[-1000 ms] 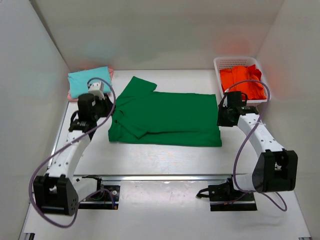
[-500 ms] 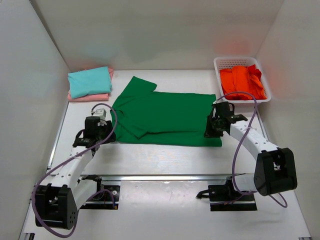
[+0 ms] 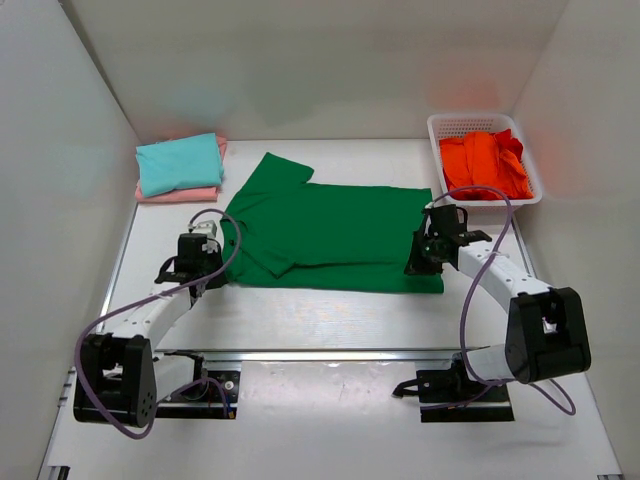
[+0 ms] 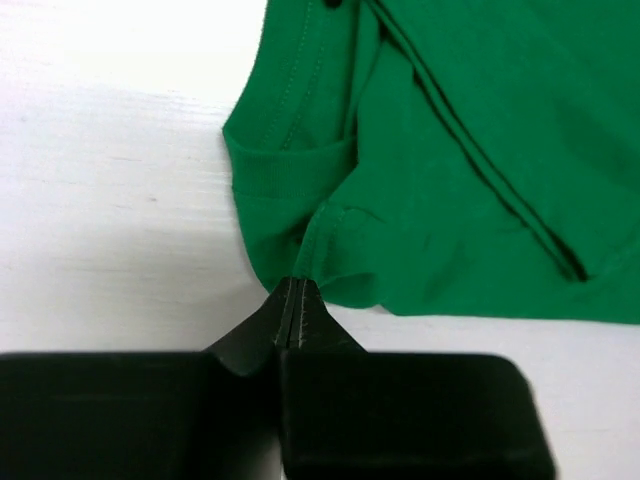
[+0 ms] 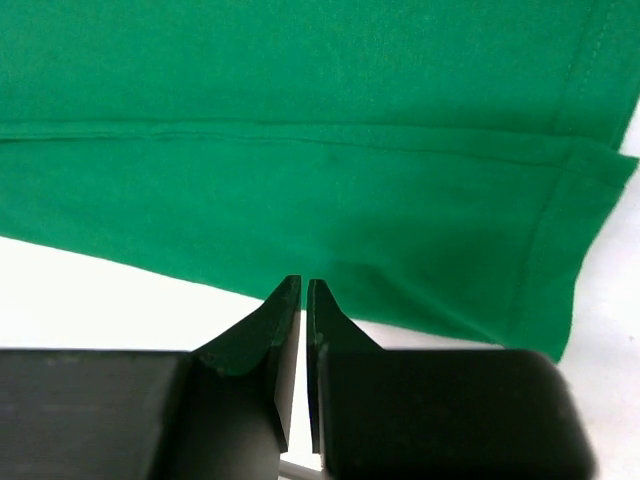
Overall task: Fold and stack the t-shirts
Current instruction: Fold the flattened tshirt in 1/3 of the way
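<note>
1. Green t-shirt (image 3: 330,235): spread flat across the middle of the table (image 3: 330,315), long side running left to right, one sleeve poking out toward the far left, near-left part folded in over the body.
2. Left gripper (image 3: 210,278): down at the shirt's near-left corner, arm stretched low over the table.
3. Seen from the left wrist: black fingers (image 4: 255,335) pressed tight together, no gap, tips (image 4: 291,285) right at the cloth's edge, where a stitched fold of the green shirt (image 4: 450,150) puckers down toward them. Clenched on that edge, as far as can be made out.
4. Right gripper (image 3: 415,268): low at the near-right corner of the same shirt.
5. Seen from the right wrist: tips (image 5: 303,285) closed to a thin slit and overlapping the near hem of the shirt (image 5: 300,150), stitched side seam off to the right. Not yet pinching the hem, by the look of it.
6. Far-left corner: teal t-shirt (image 3: 178,163) folded, lying on top of a folded pale pink t-shirt (image 3: 180,194), well apart from both grippers.
7. Far-right corner: orange-red t-shirt (image 3: 484,165) bunched, unfolded, inside a white lattice basket (image 3: 434,130).
</note>
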{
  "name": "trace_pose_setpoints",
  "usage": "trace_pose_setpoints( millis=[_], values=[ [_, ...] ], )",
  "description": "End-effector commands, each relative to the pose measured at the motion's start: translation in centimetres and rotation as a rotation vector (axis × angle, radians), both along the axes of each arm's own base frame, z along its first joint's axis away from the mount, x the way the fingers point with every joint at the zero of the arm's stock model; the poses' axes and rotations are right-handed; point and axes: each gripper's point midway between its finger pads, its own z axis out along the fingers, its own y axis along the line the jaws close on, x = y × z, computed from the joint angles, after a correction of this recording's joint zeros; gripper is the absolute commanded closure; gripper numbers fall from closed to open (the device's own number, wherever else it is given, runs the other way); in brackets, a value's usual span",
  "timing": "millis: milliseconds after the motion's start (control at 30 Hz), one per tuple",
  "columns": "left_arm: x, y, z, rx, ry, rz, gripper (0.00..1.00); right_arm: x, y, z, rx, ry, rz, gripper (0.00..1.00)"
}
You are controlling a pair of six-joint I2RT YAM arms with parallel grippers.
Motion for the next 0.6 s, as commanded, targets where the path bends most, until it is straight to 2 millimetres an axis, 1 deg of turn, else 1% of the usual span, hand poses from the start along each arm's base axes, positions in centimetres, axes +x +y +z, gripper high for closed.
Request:
trace_pose_setpoints(
  millis=[0, 33, 67, 100, 167, 200, 267, 300, 333, 400, 467, 567],
  values=[
    [2.0, 0.2, 1.9, 0.017, -0.059, -0.009, 1.00, 0.7, 0.3, -0.4, 0.015, -0.010, 0.012, 0.95],
    [2.0, 0.3, 1.9, 0.022, -0.055, -0.014, 1.00, 0.7, 0.2, -0.5, 0.014, -0.007, 0.009, 0.96],
    [2.5, 0.3, 2.6, 0.025, -0.073, -0.016, 1.00, 0.8, 0.2, -0.9, 0.014, 0.010, 0.010, 0.99],
    [2.6, 0.7, 2.5, 0.051, -0.069, -0.014, 1.00, 0.7, 0.2, -0.9, 0.010, 0.011, 0.018, 1.00],
    [2.8, 1.0, 2.9, 0.078, -0.070, -0.021, 1.00, 0.4, 0.1, -1.6, 0.000, 0.038, 0.017, 1.00],
    [3.1, 1.5, 3.2, 0.090, -0.077, -0.011, 1.00, 0.2, -0.2, -2.1, -0.010, 0.053, 0.012, 1.00],
    [3.6, 1.7, 3.6, 0.114, -0.075, -0.022, 1.00, 0.0, -0.5, -2.5, -0.024, 0.069, 0.015, 1.00],
    [3.6, 1.8, 3.3, 0.125, -0.058, -0.030, 1.00, 0.0, -0.4, -2.7, -0.023, 0.068, 0.015, 1.00],
    [3.7, 2.0, 3.7, 0.140, -0.054, -0.039, 1.00, 0.0, -1.0, -2.9, -0.029, 0.074, 0.002, 1.00],
    [3.6, 2.2, 3.3, 0.164, -0.019, -0.043, 1.00, -0.2, -1.3, -3.3, -0.037, 0.089, -0.003, 1.00],
    [3.1, 2.4, 3.2, 0.184, 0.024, -0.051, 1.00, -0.6, -1.9, -4.0, -0.050, 0.117, -0.008, 1.00],
    [2.6, 2.7, 2.9, 0.190, 0.054, -0.046, 1.00, -0.5, -2.6, -4.4, -0.070, 0.132, -0.016, 0.99]
  ],
)
